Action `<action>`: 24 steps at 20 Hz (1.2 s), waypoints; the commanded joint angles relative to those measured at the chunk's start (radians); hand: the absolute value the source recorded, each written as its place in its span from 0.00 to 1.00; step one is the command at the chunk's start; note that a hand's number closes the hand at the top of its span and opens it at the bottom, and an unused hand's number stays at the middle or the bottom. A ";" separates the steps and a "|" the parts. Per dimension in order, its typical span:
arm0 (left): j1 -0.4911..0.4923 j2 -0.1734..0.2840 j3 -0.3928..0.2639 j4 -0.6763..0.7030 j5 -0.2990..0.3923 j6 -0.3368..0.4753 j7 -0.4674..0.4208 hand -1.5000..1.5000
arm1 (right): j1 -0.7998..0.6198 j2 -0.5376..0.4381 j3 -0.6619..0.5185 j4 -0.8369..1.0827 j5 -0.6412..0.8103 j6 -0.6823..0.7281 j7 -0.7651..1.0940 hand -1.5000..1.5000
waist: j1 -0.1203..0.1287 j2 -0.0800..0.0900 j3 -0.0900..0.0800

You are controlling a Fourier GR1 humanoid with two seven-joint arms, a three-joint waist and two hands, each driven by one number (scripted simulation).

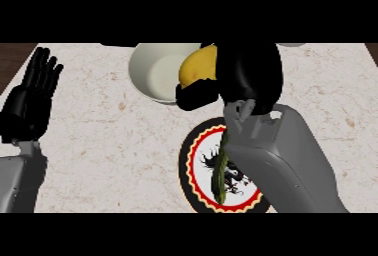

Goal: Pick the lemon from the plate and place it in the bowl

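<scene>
The yellow lemon [196, 67] is held in my right hand [240, 75], whose fingers and thumb curl round it. The hand holds it over the right edge of the cream bowl [156, 67] at the top middle of the counter. Below, the round plate [198, 170] with a black, red and yellow rim and a dark drawing at its centre is partly covered by my right forearm. A green cucumber [218, 175] lies on the plate beside the forearm. My left hand [31, 95] rests open at the left edge, fingers up.
The speckled light stone counter [111, 150] runs across the view. A dark wooden strip [15, 57] shows at the far left top corner.
</scene>
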 commanded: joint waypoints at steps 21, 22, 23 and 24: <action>-0.003 -0.009 0.001 0.031 0.001 -0.023 -0.030 0.50 | -0.104 0.009 -0.038 0.723 -0.183 -0.870 -0.175 0.00 | 0.000 0.009 0.003; 0.007 0.009 0.018 -0.006 0.024 -0.033 0.002 0.50 | -0.111 0.009 -0.032 0.748 -0.155 -0.932 -0.171 0.00 | 0.012 0.005 0.004; -0.018 -0.013 0.004 0.028 -0.004 -0.002 -0.009 0.50 | -0.102 0.009 0.032 0.727 -0.149 -0.997 -0.145 0.00 | 0.001 0.004 0.003; -0.016 0.005 0.019 0.039 0.006 -0.020 -0.023 0.50 | -0.134 0.009 -0.013 0.745 -0.114 -1.023 -0.150 0.00 | -0.015 0.003 0.003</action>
